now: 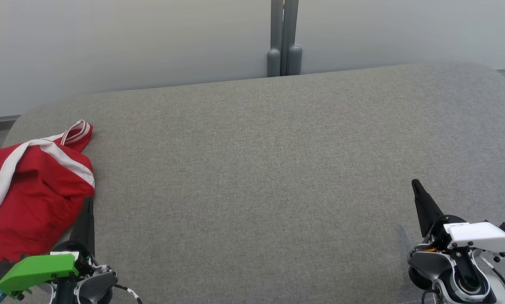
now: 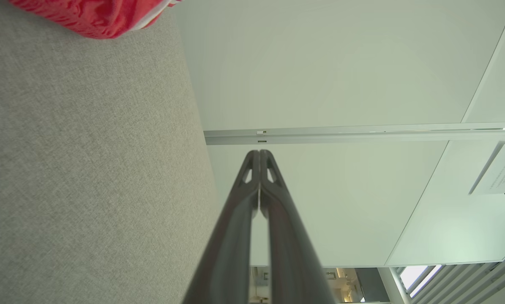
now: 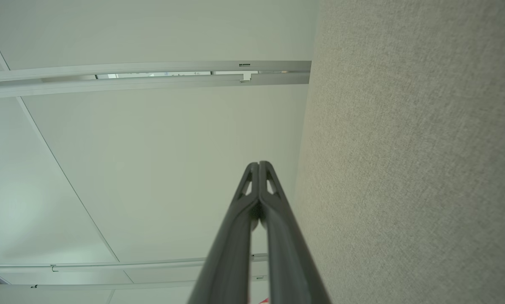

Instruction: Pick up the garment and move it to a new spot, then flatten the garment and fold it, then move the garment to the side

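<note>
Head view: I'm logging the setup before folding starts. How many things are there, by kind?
Red garment with white stripes: 1
Claws: 2 (left claw, right claw, both shut)
Grey fabric surface: 1
Total: 4

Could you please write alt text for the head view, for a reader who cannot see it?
A crumpled red garment with white stripes lies at the left edge of a wide grey fabric surface. The left gripper, shut, points up beside the garment's near right edge; the right gripper, also shut, sits at the lower right, far from it.
</note>
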Controlling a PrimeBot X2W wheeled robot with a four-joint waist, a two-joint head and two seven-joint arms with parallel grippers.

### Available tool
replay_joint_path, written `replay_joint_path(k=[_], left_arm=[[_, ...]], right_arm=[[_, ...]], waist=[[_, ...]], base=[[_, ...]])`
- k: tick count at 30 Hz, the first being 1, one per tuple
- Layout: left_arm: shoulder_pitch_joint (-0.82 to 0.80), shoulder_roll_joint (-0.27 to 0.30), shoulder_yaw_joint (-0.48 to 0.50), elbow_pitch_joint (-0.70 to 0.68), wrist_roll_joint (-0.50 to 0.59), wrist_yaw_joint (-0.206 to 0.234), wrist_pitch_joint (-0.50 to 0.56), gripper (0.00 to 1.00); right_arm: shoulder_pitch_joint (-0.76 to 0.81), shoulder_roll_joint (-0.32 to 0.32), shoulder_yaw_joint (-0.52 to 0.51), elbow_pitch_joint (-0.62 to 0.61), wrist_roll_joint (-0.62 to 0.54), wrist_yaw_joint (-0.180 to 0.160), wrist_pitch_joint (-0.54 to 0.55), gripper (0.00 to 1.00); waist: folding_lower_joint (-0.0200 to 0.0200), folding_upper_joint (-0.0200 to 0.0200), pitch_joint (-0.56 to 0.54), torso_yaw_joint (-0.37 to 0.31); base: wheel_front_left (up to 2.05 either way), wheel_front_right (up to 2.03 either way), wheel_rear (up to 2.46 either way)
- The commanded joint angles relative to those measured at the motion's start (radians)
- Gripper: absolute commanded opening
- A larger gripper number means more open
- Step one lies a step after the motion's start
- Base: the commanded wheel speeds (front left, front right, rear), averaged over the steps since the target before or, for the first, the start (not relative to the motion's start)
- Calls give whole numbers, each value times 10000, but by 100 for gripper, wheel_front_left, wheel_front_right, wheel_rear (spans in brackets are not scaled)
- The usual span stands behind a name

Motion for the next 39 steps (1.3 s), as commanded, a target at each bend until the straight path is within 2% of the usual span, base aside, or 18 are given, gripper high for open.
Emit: replay_joint_path(k=[1, 39], left_arm=[[-108, 69, 26, -17, -12, -43, 31, 0], [-109, 69, 25, -17, -12, -43, 31, 0]], right_arm=[[124, -47, -17, -43, 71, 4, 17, 0], [124, -47, -17, -43, 72, 4, 17, 0]], waist=[[0, 0, 0, 0], [0, 0, 0, 0]], base=[[0, 0, 0], [0, 0, 0]])
